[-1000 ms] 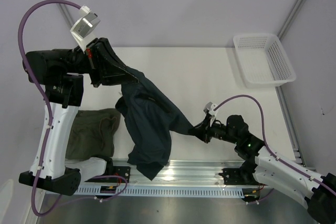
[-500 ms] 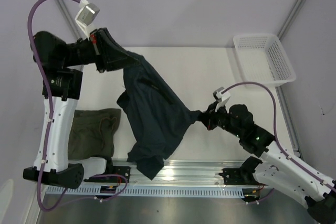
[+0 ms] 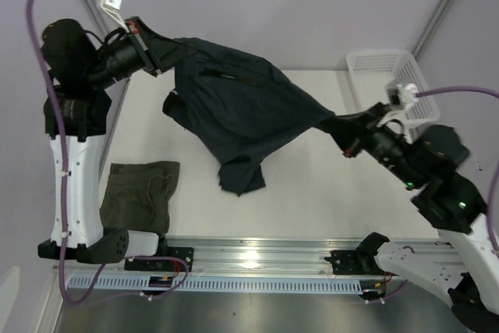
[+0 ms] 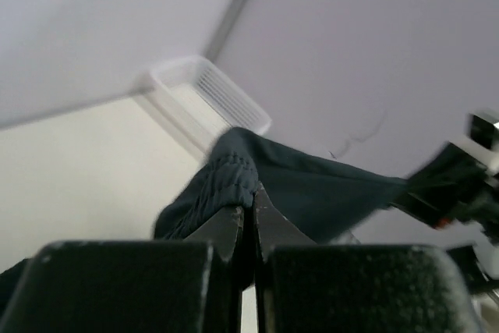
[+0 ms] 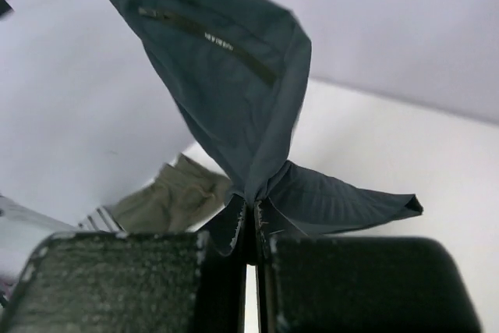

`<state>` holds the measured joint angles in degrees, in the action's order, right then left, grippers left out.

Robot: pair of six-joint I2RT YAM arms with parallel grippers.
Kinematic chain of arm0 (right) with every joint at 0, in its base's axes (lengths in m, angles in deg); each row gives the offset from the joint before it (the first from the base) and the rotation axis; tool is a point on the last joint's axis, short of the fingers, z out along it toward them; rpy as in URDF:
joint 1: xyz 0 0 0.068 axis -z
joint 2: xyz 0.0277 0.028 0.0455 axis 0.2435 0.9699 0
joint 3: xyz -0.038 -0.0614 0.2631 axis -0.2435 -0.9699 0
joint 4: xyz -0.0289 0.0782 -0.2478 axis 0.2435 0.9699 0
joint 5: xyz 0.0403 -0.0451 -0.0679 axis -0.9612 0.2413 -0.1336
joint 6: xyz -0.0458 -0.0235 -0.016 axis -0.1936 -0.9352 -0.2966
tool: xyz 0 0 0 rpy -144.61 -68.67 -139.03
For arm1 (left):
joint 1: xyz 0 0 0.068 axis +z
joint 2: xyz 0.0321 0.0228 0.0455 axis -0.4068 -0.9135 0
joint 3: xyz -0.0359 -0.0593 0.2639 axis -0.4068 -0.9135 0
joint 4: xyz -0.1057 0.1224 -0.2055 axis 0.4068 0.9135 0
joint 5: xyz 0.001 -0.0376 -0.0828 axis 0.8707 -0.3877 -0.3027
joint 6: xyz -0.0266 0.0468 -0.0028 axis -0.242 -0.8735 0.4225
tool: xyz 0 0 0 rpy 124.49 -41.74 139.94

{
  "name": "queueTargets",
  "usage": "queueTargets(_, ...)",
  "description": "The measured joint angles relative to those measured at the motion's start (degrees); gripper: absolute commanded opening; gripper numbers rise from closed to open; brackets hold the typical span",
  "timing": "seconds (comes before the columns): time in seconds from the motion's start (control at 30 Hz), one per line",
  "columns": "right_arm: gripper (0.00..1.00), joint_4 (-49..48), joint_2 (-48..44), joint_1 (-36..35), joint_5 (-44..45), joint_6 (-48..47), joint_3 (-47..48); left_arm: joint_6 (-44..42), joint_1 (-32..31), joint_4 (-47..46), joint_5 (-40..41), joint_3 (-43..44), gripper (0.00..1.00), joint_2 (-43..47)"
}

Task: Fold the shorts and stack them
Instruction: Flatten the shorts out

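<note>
Lifted higher: one navy pair (image 3: 242,107); still on the table: one olive pair (image 3: 140,196).

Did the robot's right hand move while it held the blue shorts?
Yes. The right gripper, shut on the navy shorts, has moved up and right in the top view, toward the white basket.

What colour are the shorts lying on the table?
Those shorts are olive green, clearest in the top view.

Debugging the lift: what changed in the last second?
The right hand closed on the navy shorts and pulled rightward and farther out. The left hand, still gripping, moved too, stretching them in the air. The olive shorts stayed put, folded.
</note>
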<state>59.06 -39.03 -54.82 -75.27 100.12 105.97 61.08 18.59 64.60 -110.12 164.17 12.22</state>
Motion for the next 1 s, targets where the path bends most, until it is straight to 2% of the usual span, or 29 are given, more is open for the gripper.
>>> queueTargets(0.1, 0.0, 4.22, -3.82, 0.0, -0.83, -0.46, 6.23, -2.4, 1.07, 4.98, 5.51, 7.69, 0.01, 2.45)
queueTargets(0.2, 0.0, 7.96, -7.48, 0.07, -2.6, -0.02, 11.02, -3.5, 1.31, 6.32, 9.35, 10.73, 0.0, 9.55)
queueTargets(0.37, 0.0, 12.94, -12.24, 1.03, -8.26, 2.27, 13.07, -3.76, 1.31, 4.5, 10.54, 7.37, 0.0, 24.3)
queueTargets(0.43, 0.0, 14.88, -13.16, 1.62, -9.05, 3.02, 13.07, -3.67, 1.31, 4.13, 10.45, 6.73, 0.0, 27.69)
queueTargets(0.53, 0.0, 18.99, -12.0, 1.9, -8.98, 3.5, 15.76, -3.23, 1.31, 2.95, 9.79, 7.37, 0.0, 28.04)
queueTargets(0.7, 0.0, 21.7, -3.54, 1.68, -4.09, 3.13, 22.99, -2.12, 1.31, 1.79, 8.04, 11.26, 0.0, 17.94)
queueTargets(0.8, 0.0, 21.59, 3.02, 1.57, 0.37, 3.37, 22.05, -1.62, 1.31, -1.99, 7.65, 3.91, 0.0, 12.96)
queueTargets(0.9, 0.0, 21.24, 7.8, 2.16, 2.95, 4.31, 15.65, -1.68, 1.33, -7.34, 8.72, -13.31, 0.0, 11.63)
queueTargets(1.0, 0.0, 19.91, 10.73, 4.59, 3.91, 6.32, 4.92, -1.84, 1.36, -10.95, 10.75, -29.77, 0.0, 8.61)
